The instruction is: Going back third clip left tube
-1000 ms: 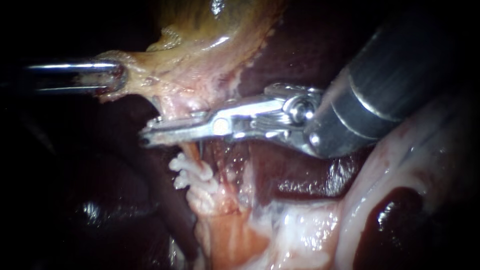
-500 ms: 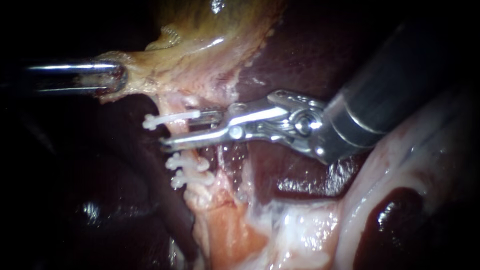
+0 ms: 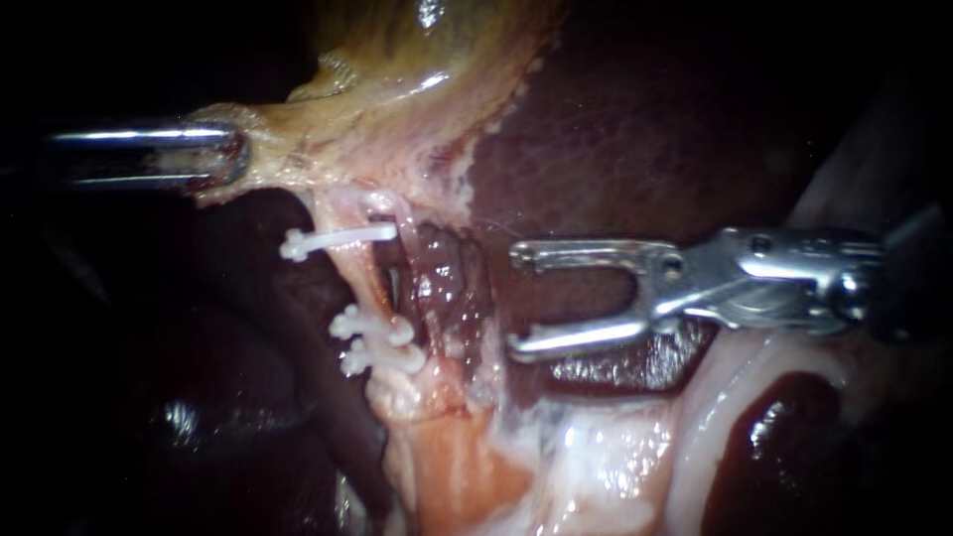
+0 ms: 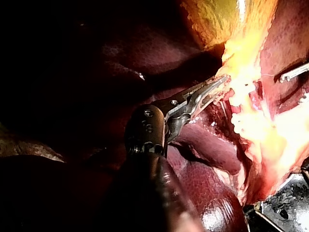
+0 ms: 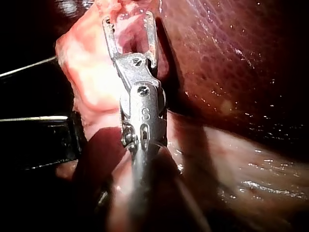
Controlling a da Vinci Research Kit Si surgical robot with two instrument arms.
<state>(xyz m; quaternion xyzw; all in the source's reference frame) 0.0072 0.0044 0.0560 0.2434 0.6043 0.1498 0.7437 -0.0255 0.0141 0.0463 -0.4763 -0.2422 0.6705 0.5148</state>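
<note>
the right instrument [image 3: 516,300] had drawn back off the left tube [image 3: 359,283]. a second ago its end effector was closed across that tube, and half a second ago it had only just parted there. now it lay well apart from the tube, over the dark liver [image 3: 635,129], with its shaft coming in from the right. its end effector was released, with a wide gap between its two limbs and nothing held in it. in the right wrist view the same end effector [image 5: 128,19] stood spread, with pale tissue just ahead of it.

the third clip [image 3: 338,238], white, was left sitting across the left tube. it was high up, just below where the tube ran into the gallbladder [image 3: 427,60], and its knobbed end stuck out on the tube's left side. the two lower clips [image 3: 375,342] sat close together further down the same tube, with a stretch of bare tube between them and the third clip.

the left instrument [image 3: 233,157] had not shifted. its end effector was clenched on the pale edge of the gallbladder, which was drawn out to the left. in the left wrist view that end effector [image 4: 218,83] bit into the bright yellow tissue edge, and the tip of the right instrument [image 4: 294,72] showed beyond that tissue.
</note>
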